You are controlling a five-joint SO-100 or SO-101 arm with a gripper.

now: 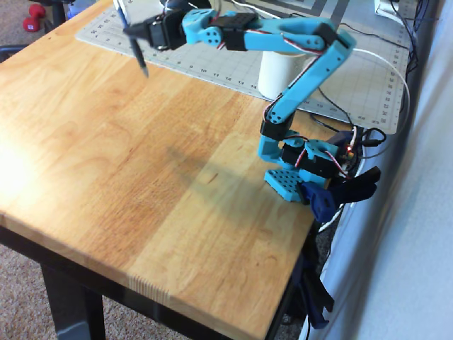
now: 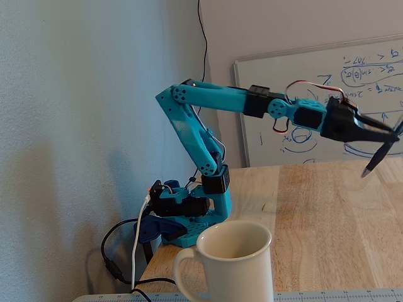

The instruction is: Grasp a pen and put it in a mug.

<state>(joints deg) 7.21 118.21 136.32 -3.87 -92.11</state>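
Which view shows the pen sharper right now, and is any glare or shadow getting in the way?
Overhead view: the pen and gripper are slightly motion-blurred near the top edge; a bright washed-out patch sits on the table at left, and the arm's soft shadow falls mid-table. Fixed view: the pen is smeared at the right edge, while the mug up close looks soft.

**Pen lifted, mug on mat**

Pen [image 2: 380, 154]: slim, dark, held high above the wooden table, steeply tilted with tip down; in the overhead view [image 1: 137, 48] it hangs over the mat's edge. Mug [image 2: 229, 263]: plain white, upright, empty, handle left in the fixed view; partly hidden behind the arm overhead [image 1: 274, 75].
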